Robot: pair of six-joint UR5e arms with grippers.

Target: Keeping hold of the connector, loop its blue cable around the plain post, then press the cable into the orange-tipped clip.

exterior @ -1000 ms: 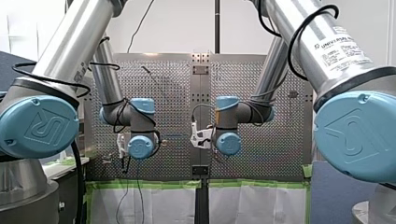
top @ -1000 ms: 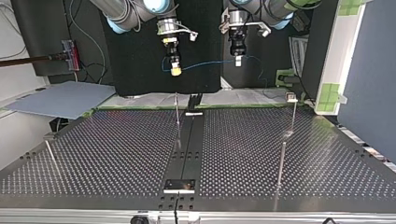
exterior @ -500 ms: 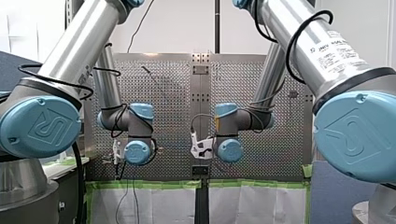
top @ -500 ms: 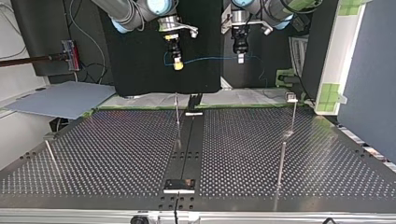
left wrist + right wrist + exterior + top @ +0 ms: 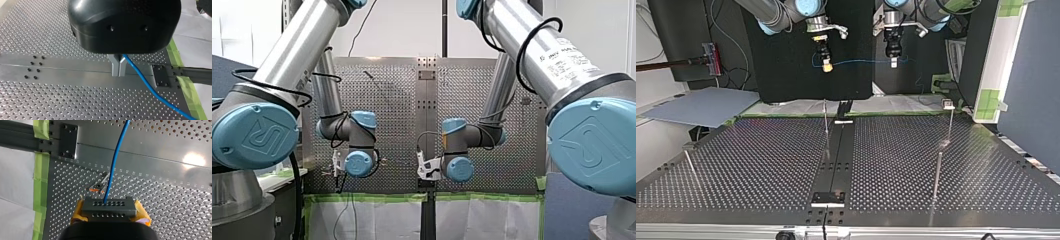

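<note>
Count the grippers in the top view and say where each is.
2. My right gripper, yellow-padded, hangs at the view's left holding the connector; my left gripper hangs at its right, shut on the blue cable strung between them. None seems hidden.

**Flat light, one hot spot**

We see bright, even room light and weak shadows. The shiny perforated metal bench [image 5: 160,182] throws white glare in the right wrist view, where the thin blue cable [image 5: 114,165] is sharp. The front view looks soft.
</note>
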